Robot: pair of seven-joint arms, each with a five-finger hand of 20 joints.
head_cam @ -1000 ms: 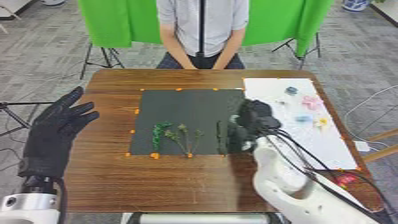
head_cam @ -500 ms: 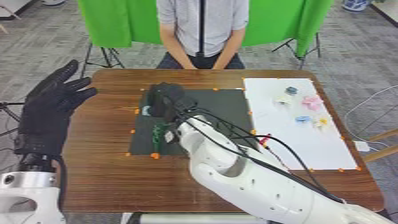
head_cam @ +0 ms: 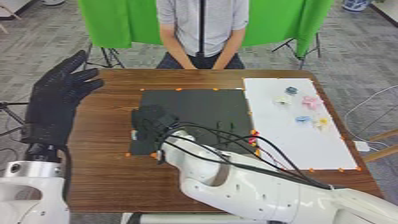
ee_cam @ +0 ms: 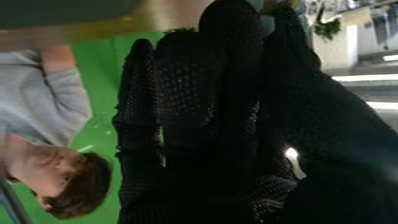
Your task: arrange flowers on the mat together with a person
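Observation:
My left hand (head_cam: 59,95) is open and raised over the table's left edge. My right hand (head_cam: 155,119) is low over the left part of the dark mat (head_cam: 191,100) and hides what lies under it. In the right wrist view my right hand (ee_cam: 187,85) has a bit of green leaf (ee_cam: 181,30) at its far end, and a green sprig (ee_cam: 327,29) shows beside it. Several small flowers lie on the white sheet: dark blue (head_cam: 291,90), whitish (head_cam: 282,100), pink (head_cam: 312,102), light blue (head_cam: 303,119) and yellow (head_cam: 321,122).
My right arm (head_cam: 258,185) and its cables cross the mat's near right part and the sheet's near left corner. Across the table (head_cam: 115,175) a person sits with both hands (head_cam: 202,65) together at the far edge.
My right hand went from the mat's right edge to its far left part, then came back nearer and slightly left. The green sprig seen on the mat's left is now covered. The left hand shifted slightly.

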